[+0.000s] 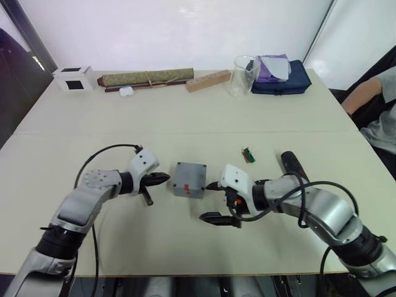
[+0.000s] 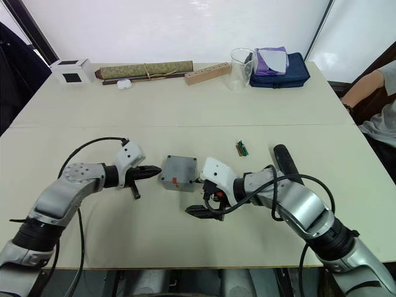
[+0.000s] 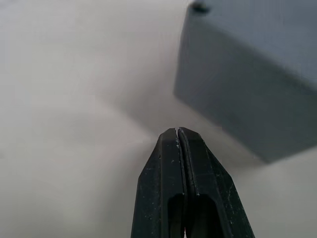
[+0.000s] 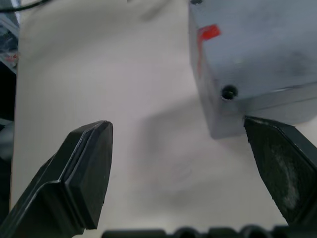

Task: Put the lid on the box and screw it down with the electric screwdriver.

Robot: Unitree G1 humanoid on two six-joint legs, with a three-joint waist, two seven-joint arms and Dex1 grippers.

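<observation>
Box with lid seated sits mid-surface between your arms. Left pincer is pressed together beside its wall, likely bracing it. Right pincer is spread, one finger at its corner; screwdriver lies behind, unused.

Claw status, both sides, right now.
Left claw: closed, holding nothing, just beside the box.
Right claw: open, holding nothing, one finger at the box's edge.

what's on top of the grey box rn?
The lid sits on the box, with a red mark and corner screw holes. The inside is covered. Both hands, left and right, flank it.
</observation>
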